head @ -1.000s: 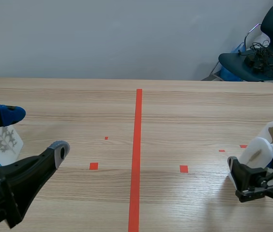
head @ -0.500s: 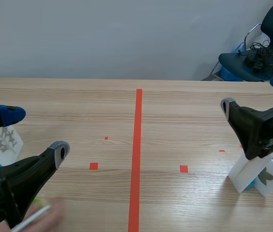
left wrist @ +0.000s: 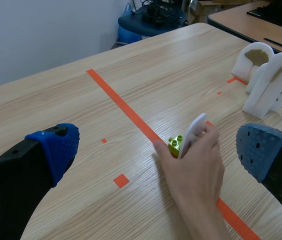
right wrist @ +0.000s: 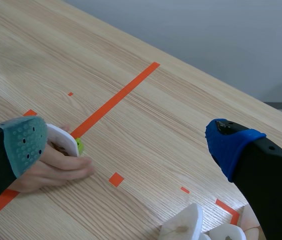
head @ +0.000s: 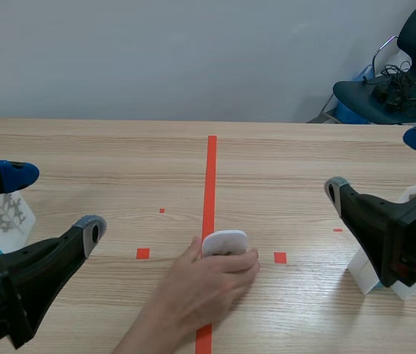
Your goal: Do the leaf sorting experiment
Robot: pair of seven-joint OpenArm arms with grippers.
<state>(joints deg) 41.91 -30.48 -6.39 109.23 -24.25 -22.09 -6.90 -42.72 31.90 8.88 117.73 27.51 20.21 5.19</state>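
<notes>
Scene view: a person's hand point(head: 209, 286) is reaching in from the near edge and closing around a white leaf card point(head: 225, 242), which is standing on the table on the red centre line point(head: 211, 169), lapping slightly to its right side. The left gripper point(head: 54, 200) is hanging well above the table with fingers spread and nothing between them; the right gripper point(head: 378, 164) is likewise gaping and holding nothing, above the white stands point(head: 364, 271). The card is lying between the two arms, marginally nearer the right one by my reading. Left wrist view: the card point(left wrist: 193, 131) is showing almost edge-on, seated on a green brick point(left wrist: 176, 144), ahead of the spread fingers and on a line between them; the person's fingers are wrapping its far side. Right wrist view: the card point(right wrist: 65, 141) is sitting just beside this gripper's grey-green pad point(right wrist: 27, 145), broad face turning toward the robot, so its thin edges are pointing left and right across the table. The leaf print is mostly covered and not readable. Judgement: any pick is waiting on the hand clearing; approach is probably favouring the left arm.
</notes>
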